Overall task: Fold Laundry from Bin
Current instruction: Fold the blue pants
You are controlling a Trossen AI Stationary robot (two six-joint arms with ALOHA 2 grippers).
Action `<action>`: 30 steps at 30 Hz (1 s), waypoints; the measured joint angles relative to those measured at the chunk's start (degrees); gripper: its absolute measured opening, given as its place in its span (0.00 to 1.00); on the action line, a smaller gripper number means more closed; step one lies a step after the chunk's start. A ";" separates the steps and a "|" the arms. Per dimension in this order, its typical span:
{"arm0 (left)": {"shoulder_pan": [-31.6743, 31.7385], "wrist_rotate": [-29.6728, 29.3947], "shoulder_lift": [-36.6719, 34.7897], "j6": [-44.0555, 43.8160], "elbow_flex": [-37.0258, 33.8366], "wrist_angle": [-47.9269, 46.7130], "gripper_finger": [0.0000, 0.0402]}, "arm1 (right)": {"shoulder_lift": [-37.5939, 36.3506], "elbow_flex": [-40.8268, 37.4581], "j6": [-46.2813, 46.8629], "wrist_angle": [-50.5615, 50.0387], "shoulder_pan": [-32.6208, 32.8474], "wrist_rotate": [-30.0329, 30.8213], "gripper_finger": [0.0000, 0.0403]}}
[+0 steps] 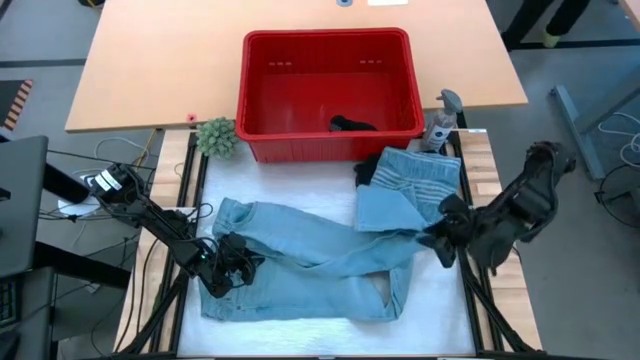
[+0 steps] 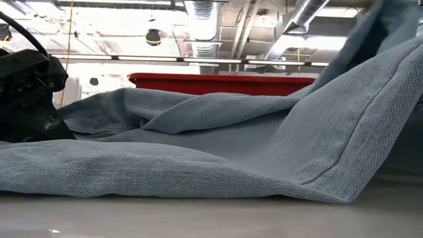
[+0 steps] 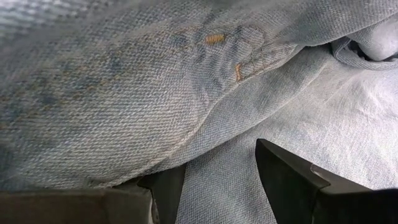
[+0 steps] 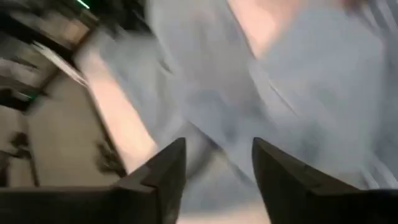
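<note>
High view: red bin (image 1: pixel 300 95) sits at far centre of the bench (image 1: pixel 440 300), w/ one dark garment (image 1: pixel 352 124) in its near-right corner. Light blue jeans (image 1: pixel 300 262) lie spread across the bench's white pad, just near of the bin. Folded denim piece (image 1: pixel 415 180) w/ striped cloth on top rests at right, next to the bin's near-right corner. Left pincer (image 1: pixel 228 268) is at the jeans' left end, on the waist area. Right pincer (image 1: pixel 440 238) is at the jeans' right end, beside the folded piece. Small green plant (image 1: pixel 216 137) stands left of the bin; spray bottle (image 1: pixel 441 118) stands at its right.

Low view: jeans fill the foreground, right side lifted into a slope; bin rim is a red strip behind. Dark left arm shows at the left edge.

Left wrist view: left pincer's fingers (image 3: pixel 292 186) stand apart w/ denim running between them; can't tell if it grips.

Right wrist view: blurred; right pincer's fingers (image 4: pixel 283 180) are spread, nothing between them, denim beyond.
</note>
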 joint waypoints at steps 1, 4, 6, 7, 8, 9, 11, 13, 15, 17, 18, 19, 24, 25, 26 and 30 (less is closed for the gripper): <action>0.00 0.02 0.00 0.02 0.00 0.00 0.47 | -0.27 0.34 -2.78 2.10 -0.62 1.70 0.56; 0.00 0.02 0.00 0.02 0.00 -0.05 0.47 | 0.20 0.95 -14.02 7.96 -5.05 3.35 0.59; 0.00 0.04 0.00 0.02 0.00 -0.09 0.47 | 2.03 0.98 -24.21 12.22 -9.68 -0.40 0.59; 0.00 0.04 0.00 0.00 0.00 -0.09 0.47 | 3.29 1.02 -29.41 14.32 -12.10 -3.15 0.59; 0.00 0.02 0.00 -0.02 0.00 -0.09 0.47 | 4.62 1.03 -34.54 15.91 -14.55 -5.82 0.59; 0.00 0.02 0.00 -0.04 0.00 -0.11 0.47 | 6.22 1.00 -39.09 17.23 -16.91 -8.36 0.59; 0.00 0.02 0.00 -0.05 0.00 -0.11 0.47 | 9.66 0.92 -47.47 19.10 -21.47 -13.58 0.58; 0.00 0.02 0.00 -0.36 0.00 -0.21 0.47 | 12.45 0.92 -54.44 18.95 -25.17 -17.82 0.58; 0.00 0.00 0.00 -0.42 -0.02 -0.16 0.47 | 15.69 0.98 -59.87 18.98 -28.10 -22.90 0.58; 0.00 0.00 0.00 -0.43 -0.02 -0.13 0.47 | 19.43 0.98 -64.38 18.86 -29.74 -28.71 0.58; 0.00 0.00 0.00 -0.42 -0.02 -0.13 0.47 | 21.41 0.93 -66.53 18.66 -30.12 -31.46 0.58; 0.00 0.00 0.00 -0.42 -0.02 -0.13 0.47 | 23.19 0.89 -68.46 18.54 -30.33 -33.32 0.58; 0.00 -0.22 0.00 -0.46 -0.02 -0.08 0.47 | 30.32 0.94 -74.02 17.35 -30.53 -34.20 0.58; 0.00 -0.24 0.00 -0.48 -0.02 -0.07 0.47 | 31.55 0.94 -74.37 16.41 -30.54 -33.23 0.58; 0.00 -0.24 0.00 -0.48 -0.02 -0.04 0.47 | 32.82 0.94 -74.56 15.27 -30.54 -32.12 0.58; 0.00 -0.57 0.00 -0.54 -0.02 0.02 0.47 | 35.81 0.94 -73.76 12.16 -30.26 -26.81 0.58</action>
